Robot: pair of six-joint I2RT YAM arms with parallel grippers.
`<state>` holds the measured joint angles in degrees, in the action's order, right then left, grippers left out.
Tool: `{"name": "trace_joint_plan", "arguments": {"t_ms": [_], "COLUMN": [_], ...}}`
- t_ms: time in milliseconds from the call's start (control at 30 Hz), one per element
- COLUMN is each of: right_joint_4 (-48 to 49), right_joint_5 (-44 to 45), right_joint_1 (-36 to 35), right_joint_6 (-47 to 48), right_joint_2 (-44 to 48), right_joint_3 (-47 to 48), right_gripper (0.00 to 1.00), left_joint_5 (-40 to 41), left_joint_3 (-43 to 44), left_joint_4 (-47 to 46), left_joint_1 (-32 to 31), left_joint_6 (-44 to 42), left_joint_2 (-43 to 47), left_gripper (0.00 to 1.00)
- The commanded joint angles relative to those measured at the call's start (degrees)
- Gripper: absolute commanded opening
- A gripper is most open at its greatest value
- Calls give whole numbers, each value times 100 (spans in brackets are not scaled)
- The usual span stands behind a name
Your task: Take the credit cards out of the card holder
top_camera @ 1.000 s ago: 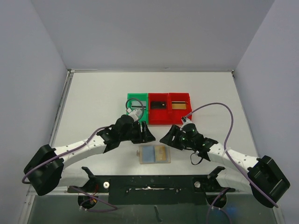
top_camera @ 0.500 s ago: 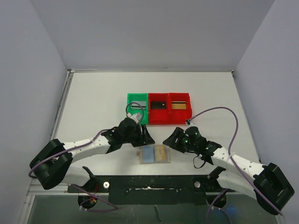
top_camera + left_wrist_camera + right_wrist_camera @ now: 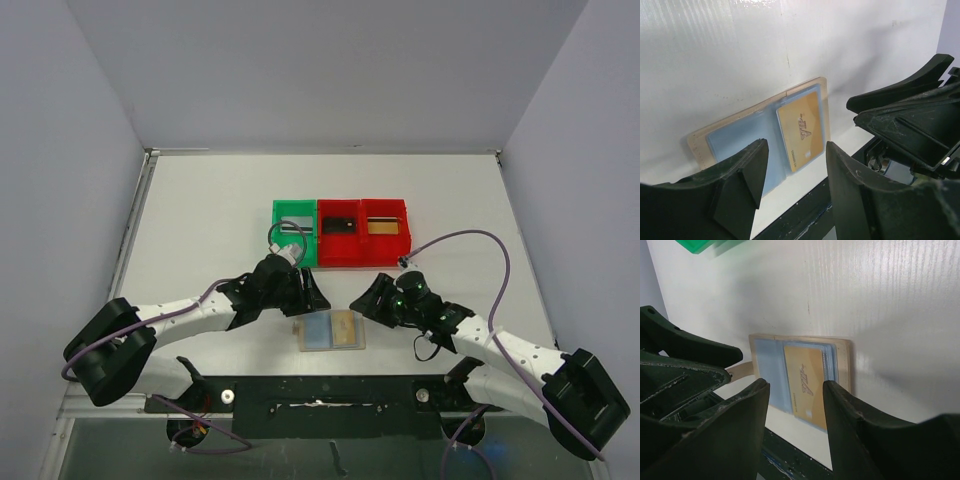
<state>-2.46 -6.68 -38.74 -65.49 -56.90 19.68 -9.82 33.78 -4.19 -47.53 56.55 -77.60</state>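
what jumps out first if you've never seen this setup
Brightest are the green bin and two red bins, side by side at mid-table. Nearer the arms, the card holder lies open with a gold card in one blue pocket. The left pincer and right pincer hang open to either side of it.

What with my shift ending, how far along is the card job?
Done: silver card in the green bin, black card and a gold card in the red bins. In hand: nothing; left gripper and right gripper hover open over the open card holder. Left: a second gold card in its pocket.
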Motion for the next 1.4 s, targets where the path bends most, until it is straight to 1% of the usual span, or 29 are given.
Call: {"name": "trace_joint_plan", "arguments": {"t_ms": [0,267,333,433,600,700,800,900,967,1233,1367], "right_joint_4": [367,657,642,580,568,588,597,597,591,-6,-28], "right_joint_5": [-53,-333,-340,-344,-346,-330,-284,-273,-281,-140,-231], "right_joint_1": [-56,-112,-155,-191,-252,-263,-265,-265,-269,-264,-273], "right_joint_6": [-122,-71,-44,-49,-111,-130,-170,-190,-185,79,182], "right_joint_2": [-116,-415,-528,-737,-1011,-1070,-1062,-1060,-1060,-736,-605], "right_joint_3": [54,75,116,129,78,13,-70,-118,-112,242,367], "right_gripper": [46,43,42,37,35,34,32,29,28,28,28], "left_joint_5": [80,-8,-22,-109,-398,-439,-496,-514,-510,-490,-437], "left_joint_3": [33,40,13,-56,-7,6,17,-3,-47,-123,-134], "left_joint_4": [-232,-311,-330,-448,-527,-589,-622,-655,-721,-797,-770], "left_joint_1": [-20,-20,-20,-20,-36,-70,-77,-102,-118,-186,-187], "left_joint_6": [22,97,137,195,214,233,246,312,365,459,462], "left_joint_2": [211,105,69,19,-292,-381,-481,-589,-631,-696,-661], "left_gripper": [48,46,45,43,40,39,37,32,31,29,29]}}
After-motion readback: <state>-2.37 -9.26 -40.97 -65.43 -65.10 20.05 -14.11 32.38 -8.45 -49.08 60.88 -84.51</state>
